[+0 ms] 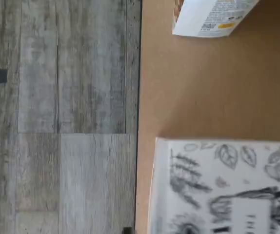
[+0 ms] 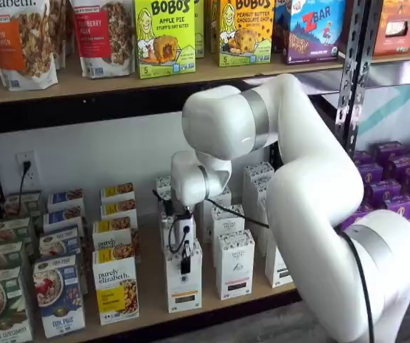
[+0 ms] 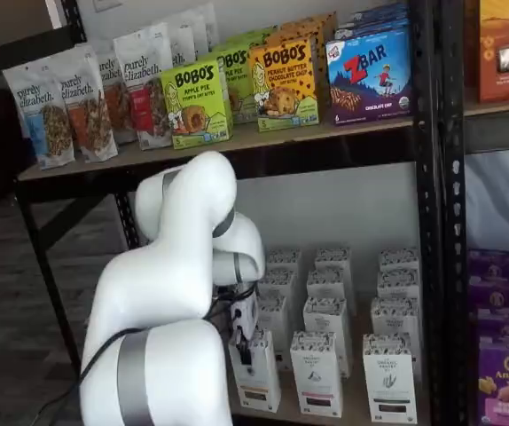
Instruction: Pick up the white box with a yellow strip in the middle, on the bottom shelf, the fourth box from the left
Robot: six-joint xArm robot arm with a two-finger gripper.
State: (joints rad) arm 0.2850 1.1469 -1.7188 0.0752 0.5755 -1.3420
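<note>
The white box point(image 2: 184, 280) stands upright at the front edge of the bottom shelf point(image 2: 148, 318), a tall narrow carton with a black-speckled top and a tan-yellow strip low on its front. In the other shelf view it appears again point(image 3: 256, 373), also at the front of the board point(image 3: 325, 413). The gripper point(image 2: 185, 261) hangs straight down over the top of this carton, its white body above and its black fingers reaching to the carton's upper end. The fingers are seen as one dark shape against the box, so I cannot tell whether they are spread or closed on it, nor whether they touch it.

To the left of the white box, just beside it, stands a purely elizabeth box point(image 2: 116, 287) with a yellow square on its front, and further toward the shelf's left end a blue cereal box point(image 2: 59, 293). To the right stands a white carton with a dark strip point(image 2: 235, 263), set apart from the white box by a narrow gap. More rows of like cartons point(image 2: 258, 182) stand behind, toward the back wall.

In the wrist view the speckled, leaf-patterned top of a carton point(image 1: 225, 187) shows close up, with bare tan board point(image 1: 203, 92) beyond it and another white carton point(image 1: 210, 17) across that open stretch. The board's dark edge point(image 1: 139, 117) runs along grey plank flooring point(image 1: 62, 117).

The arm's large white links point(image 2: 312, 186) fill the room in front of the shelf's right half.
</note>
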